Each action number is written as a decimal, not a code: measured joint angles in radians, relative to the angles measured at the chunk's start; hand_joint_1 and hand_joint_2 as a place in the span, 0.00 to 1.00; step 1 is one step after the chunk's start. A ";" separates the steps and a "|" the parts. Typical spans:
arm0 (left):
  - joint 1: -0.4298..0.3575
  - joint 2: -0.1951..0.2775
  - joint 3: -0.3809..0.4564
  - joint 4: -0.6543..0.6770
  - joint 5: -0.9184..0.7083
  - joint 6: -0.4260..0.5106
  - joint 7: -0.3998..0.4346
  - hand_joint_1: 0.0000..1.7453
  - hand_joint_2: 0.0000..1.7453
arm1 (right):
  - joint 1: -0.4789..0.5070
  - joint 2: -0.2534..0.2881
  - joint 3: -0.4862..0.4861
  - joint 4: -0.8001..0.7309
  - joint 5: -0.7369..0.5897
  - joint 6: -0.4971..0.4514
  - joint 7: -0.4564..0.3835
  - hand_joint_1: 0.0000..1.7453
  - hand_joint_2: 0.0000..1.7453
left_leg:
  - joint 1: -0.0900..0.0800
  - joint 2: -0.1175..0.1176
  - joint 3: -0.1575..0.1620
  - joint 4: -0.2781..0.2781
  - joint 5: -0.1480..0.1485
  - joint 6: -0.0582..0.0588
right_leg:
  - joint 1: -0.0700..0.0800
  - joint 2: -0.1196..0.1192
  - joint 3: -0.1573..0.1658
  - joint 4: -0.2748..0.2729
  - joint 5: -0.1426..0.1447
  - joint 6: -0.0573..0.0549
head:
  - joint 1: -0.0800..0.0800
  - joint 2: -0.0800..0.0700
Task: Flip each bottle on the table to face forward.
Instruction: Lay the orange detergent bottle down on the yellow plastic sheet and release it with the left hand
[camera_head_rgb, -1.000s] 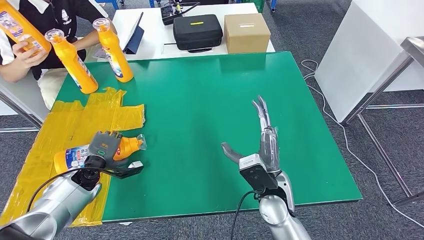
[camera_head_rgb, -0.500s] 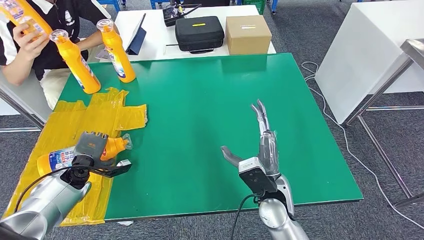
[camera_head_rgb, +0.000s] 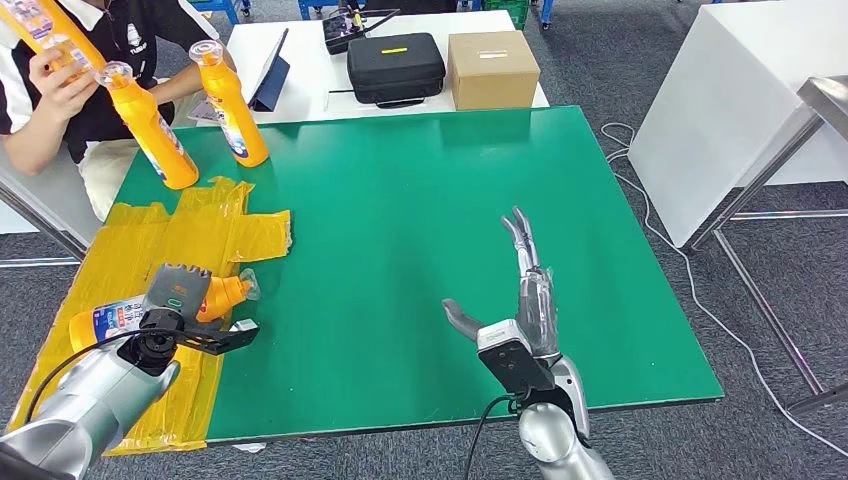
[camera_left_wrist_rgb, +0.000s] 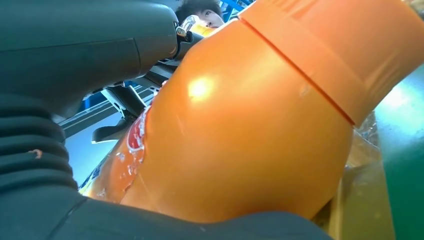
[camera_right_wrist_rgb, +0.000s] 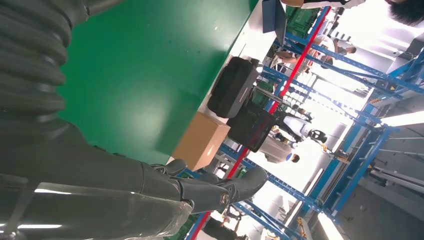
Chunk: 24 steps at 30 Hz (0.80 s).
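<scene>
left hand (camera_head_rgb: 180, 300) holding a lying orange plastic bottle (camera_head_rgb: 115, 315) on yellow tape (camera_head_rgb: 150, 240), right hand (camera_head_rgb: 525, 285) flat, fingers apart, empty, over green table (camera_head_rgb: 400, 200)

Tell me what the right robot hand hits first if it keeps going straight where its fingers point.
Probably nothing close: the right robot hand points over bare green table; the cardboard box lies roughly ahead, depth unclear.

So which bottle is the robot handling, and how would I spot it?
Find the green table, then the yellow plastic sheet along its left side. At the sheet's near end, the left hand grips an orange bottle. It alone lies on its side; two others stand at the far corner, and a person holds a third.
</scene>
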 joint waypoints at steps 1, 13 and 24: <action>0.000 0.001 0.001 0.000 0.000 0.000 -0.001 1.00 1.00 | 0.002 0.000 0.000 -0.001 0.000 0.000 0.001 0.00 1.00 | 0.000 0.000 0.000 0.000 0.000 0.000 | 0.000 0.000 0.000 0.000 0.000 0.000 | 0.000 0.000; 0.002 0.001 0.013 0.000 -0.001 0.001 -0.003 0.68 1.00 | 0.019 0.000 0.000 -0.011 0.003 0.012 0.003 0.00 1.00 | 0.000 0.001 0.000 0.000 0.000 0.000 | 0.000 0.000 0.000 0.000 0.000 0.000 | 0.000 0.000; 0.011 0.009 0.036 0.000 -0.002 0.002 -0.005 0.00 1.00 | 0.028 0.003 -0.014 -0.019 0.012 0.030 0.003 0.00 1.00 | 0.000 -0.001 0.000 -0.001 0.000 0.000 | 0.000 -0.001 0.001 0.000 0.000 0.000 | 0.000 0.000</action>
